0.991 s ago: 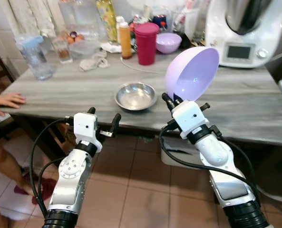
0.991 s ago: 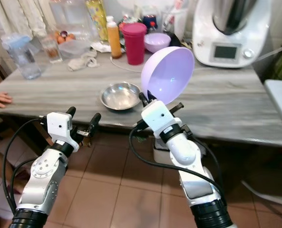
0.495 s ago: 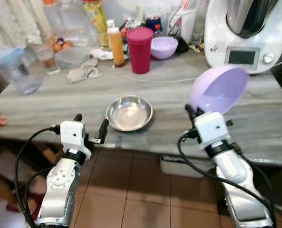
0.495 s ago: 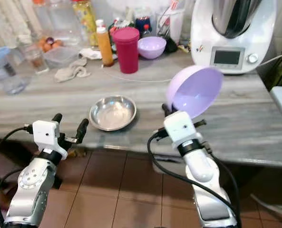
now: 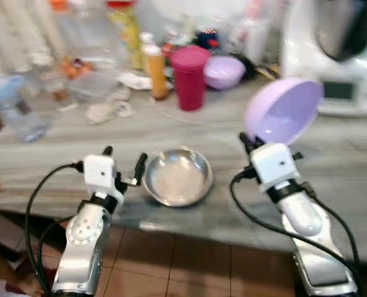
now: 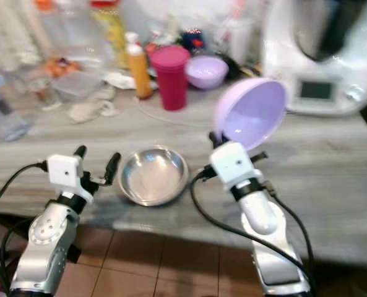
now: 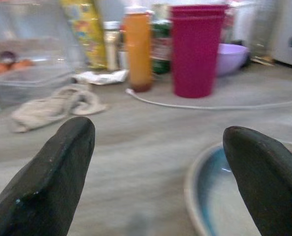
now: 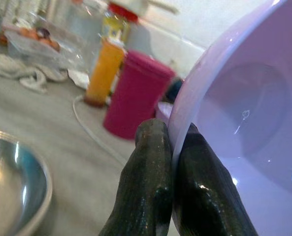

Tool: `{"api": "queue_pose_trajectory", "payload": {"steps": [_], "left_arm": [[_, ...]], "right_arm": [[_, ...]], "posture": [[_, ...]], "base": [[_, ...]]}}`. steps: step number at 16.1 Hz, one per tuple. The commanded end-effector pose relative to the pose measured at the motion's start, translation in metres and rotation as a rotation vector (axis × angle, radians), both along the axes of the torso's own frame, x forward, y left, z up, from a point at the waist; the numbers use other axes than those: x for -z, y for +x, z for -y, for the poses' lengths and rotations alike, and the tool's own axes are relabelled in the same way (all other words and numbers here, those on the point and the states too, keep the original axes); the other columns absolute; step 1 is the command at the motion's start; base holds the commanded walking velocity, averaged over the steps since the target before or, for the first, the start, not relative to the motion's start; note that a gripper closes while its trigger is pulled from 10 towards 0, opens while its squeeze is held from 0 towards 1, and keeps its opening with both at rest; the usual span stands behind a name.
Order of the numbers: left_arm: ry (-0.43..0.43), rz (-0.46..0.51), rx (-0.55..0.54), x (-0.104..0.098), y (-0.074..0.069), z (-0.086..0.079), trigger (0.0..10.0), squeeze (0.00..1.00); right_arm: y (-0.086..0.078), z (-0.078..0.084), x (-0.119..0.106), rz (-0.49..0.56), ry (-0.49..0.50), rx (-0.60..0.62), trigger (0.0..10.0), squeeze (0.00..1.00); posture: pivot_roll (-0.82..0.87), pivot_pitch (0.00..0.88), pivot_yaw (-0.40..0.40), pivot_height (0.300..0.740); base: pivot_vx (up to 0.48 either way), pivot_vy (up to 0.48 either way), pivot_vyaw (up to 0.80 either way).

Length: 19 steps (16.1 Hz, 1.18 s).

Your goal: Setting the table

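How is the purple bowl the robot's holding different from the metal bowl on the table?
The purple bowl is tilted on edge in the air, its rim pinched by the right end effector; the steel bowl sits upright on the table. One is glossy lilac, the other shiny silver. Both are empty.

Even, fairly bright indoor light fills both head views, which are smeared throughout by motion blur; the clutter along the far edge of the grey table (image 5: 59,179) is softest. Small highlights glint inside the lilac bowl (image 5: 283,111) and on the steel bowl (image 5: 177,176). In the left wrist view the near black fingers (image 7: 52,182) are out of focus and the background is soft. The right wrist view shows gloss on its fingers (image 8: 150,187), the background blurred.
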State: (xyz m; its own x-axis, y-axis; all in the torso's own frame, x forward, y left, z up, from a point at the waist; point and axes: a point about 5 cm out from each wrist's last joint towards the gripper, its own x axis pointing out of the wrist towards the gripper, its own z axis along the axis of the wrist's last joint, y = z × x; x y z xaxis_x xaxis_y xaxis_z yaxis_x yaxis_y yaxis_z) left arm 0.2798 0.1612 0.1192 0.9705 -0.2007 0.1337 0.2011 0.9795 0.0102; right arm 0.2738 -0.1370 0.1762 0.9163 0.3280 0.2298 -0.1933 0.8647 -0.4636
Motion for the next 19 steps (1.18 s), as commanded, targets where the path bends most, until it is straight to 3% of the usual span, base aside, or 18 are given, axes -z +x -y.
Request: {"api": "queue_pose_trajectory", "payload": {"steps": [1,5,9,10,13,19], "left_arm": [[0.015,0.006,-0.046,-0.002,-0.003,-0.012,10.0,0.00],[0.034,0.023,-0.082,-0.003,-0.007,-0.016,10.0,0.00],[0.083,0.032,-0.027,-0.003,-0.020,-0.013,10.0,0.00],[0.112,0.020,0.000,0.001,-0.027,-0.013,10.0,0.00],[0.141,0.000,0.057,0.006,-0.036,-0.012,10.0,0.00],[0.175,0.028,0.117,0.001,-0.045,-0.009,10.0,0.00]], "right_arm": [[-0.002,-0.013,-0.005,0.020,0.010,-0.055,10.0,0.00],[-0.002,-0.016,-0.006,0.018,-0.002,-0.085,10.0,0.00],[0.002,-0.020,-0.009,0.009,-0.016,-0.144,10.0,0.00],[0.002,-0.026,-0.012,-0.002,-0.019,-0.212,10.0,0.00],[0.008,-0.041,-0.013,-0.022,-0.156,-0.393,10.0,0.00],[0.034,-0.042,-0.019,-0.104,-0.357,-0.657,10.0,0.00]], "posture": [[-0.17,0.079,0.052,0.740],[-0.17,0.092,0.042,0.740],[-0.16,0.100,0.033,0.740],[-0.16,0.105,0.035,0.740],[-0.15,0.119,0.030,0.740],[-0.12,0.141,-0.012,0.740]], "base": [[0.000,0.000,0.52],[0.000,0.000,0.22],[0.000,0.000,0.00],[0.000,0.000,0.00],[0.000,0.000,0.00],[0.000,0.000,0.00]]}}
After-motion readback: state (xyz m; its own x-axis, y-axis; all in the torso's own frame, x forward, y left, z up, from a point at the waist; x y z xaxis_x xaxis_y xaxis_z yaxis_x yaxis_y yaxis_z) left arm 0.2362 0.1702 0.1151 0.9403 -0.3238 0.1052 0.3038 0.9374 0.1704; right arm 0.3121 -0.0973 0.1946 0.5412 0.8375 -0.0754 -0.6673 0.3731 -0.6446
